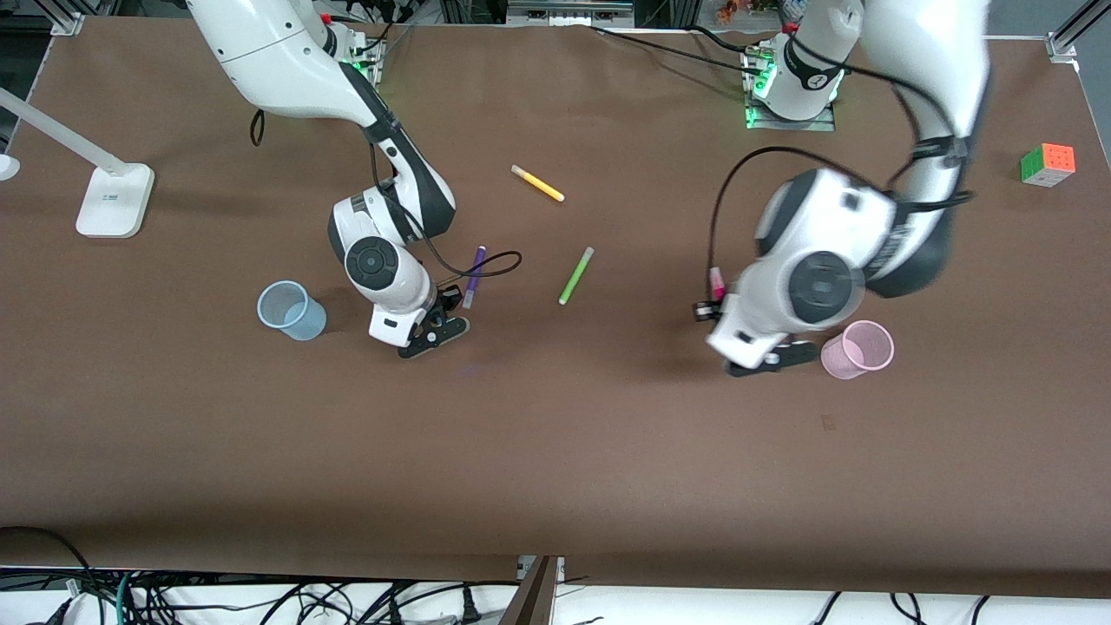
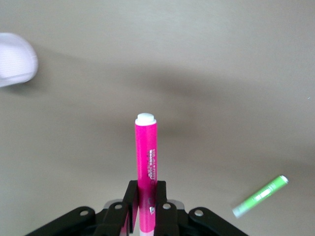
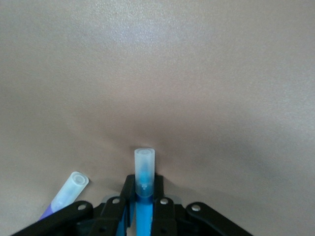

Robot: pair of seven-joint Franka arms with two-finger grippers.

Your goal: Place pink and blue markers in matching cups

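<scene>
Pink cup (image 1: pixel 857 350) upright toward left arm's end, mid-table. Left gripper (image 2: pixel 145 211) just beside it, clenched on pink marker (image 2: pixel 146 162). Blue cup (image 1: pixel 291 310) upright toward right arm's end. Right gripper (image 3: pixel 144 209) near it, grasping blue marker (image 3: pixel 144 177). Purple marker (image 1: pixel 474 276), green marker (image 1: pixel 575 275) mid-table; yellow marker (image 1: pixel 537 183) nearer bases' edge.
</scene>
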